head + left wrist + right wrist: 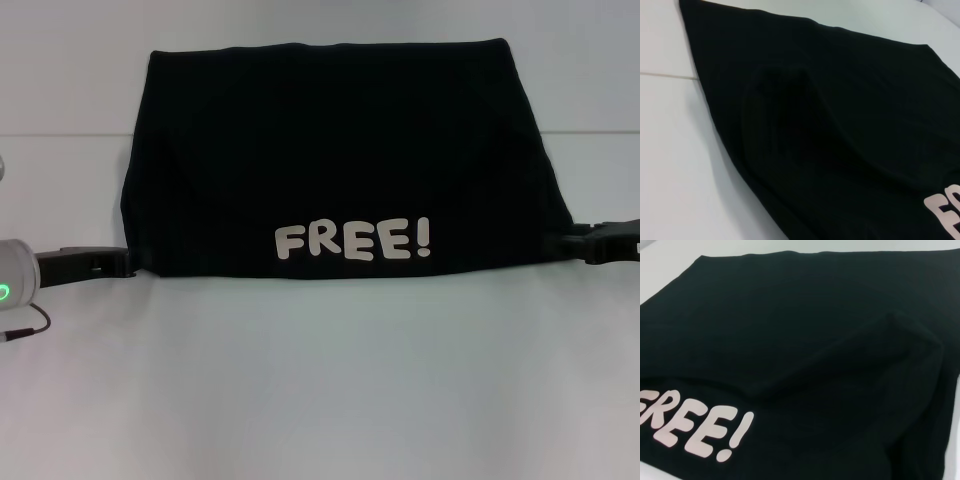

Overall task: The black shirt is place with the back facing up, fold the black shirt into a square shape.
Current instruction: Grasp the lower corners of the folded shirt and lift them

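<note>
Nearest the robot lies bare white tabletop (pixel 320 400), with nothing on it. Just beyond, the near edge of the black shirt (pixel 340 160), a large matte-black soft fabric garment bearing the white word "FREE!" (pixel 354 241), runs straight across the middle of the table. The shirt has already been doubled over into a wide band; the printed side shows on top along the near edge, and no sleeves or neckline can be seen.

At that near edge the two arms meet the cloth. The left gripper (pixel 128 264), a black rigid tool, reaches in at a slant from the left and touches the shirt's near left corner. The right gripper (pixel 570 240), its twin, reaches in from the right and touches the near right corner. Whether either pair of fingers is closed on fabric or merely beside it, I cannot tell; the tips merge with the black cloth, and the wrist views show only fabric, with a raised fold in each.

As a judgement, a lengthwise fold seems just laid, and the band is still wider than deep. A later move probably calls for bringing one side across toward the other to make a square.

Farther back, the shirt's far edge lies flat past a seam in the table.
</note>
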`<action>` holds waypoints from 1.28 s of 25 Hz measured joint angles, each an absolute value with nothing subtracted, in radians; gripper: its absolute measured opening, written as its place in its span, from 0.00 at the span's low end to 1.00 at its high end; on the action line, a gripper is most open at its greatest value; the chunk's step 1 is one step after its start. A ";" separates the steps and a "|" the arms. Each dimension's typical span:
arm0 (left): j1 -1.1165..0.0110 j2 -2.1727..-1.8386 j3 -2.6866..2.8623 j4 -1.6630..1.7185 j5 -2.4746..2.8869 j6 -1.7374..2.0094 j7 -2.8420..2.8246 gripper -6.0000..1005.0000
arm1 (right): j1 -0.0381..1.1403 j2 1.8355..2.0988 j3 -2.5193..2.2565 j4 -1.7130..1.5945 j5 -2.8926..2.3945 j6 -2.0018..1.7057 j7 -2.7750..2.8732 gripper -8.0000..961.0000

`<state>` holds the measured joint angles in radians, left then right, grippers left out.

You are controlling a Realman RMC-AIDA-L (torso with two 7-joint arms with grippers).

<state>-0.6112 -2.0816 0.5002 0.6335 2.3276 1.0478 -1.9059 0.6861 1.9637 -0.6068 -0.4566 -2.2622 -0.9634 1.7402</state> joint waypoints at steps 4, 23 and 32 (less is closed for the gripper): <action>-0.612 -2.082 0.500 0.633 2.327 1.048 -1.906 0.02 | 0.694 1.970 -0.614 -0.439 -2.263 -0.933 1.742 0.66; -0.587 -2.080 0.479 0.673 2.325 1.125 -1.924 0.03 | 0.625 1.964 -0.592 -0.471 -2.227 -1.021 1.743 0.03; -0.489 -2.085 0.406 0.842 2.327 1.477 -1.962 0.03 | 0.487 1.952 -0.530 -0.579 -2.226 -1.319 1.722 0.02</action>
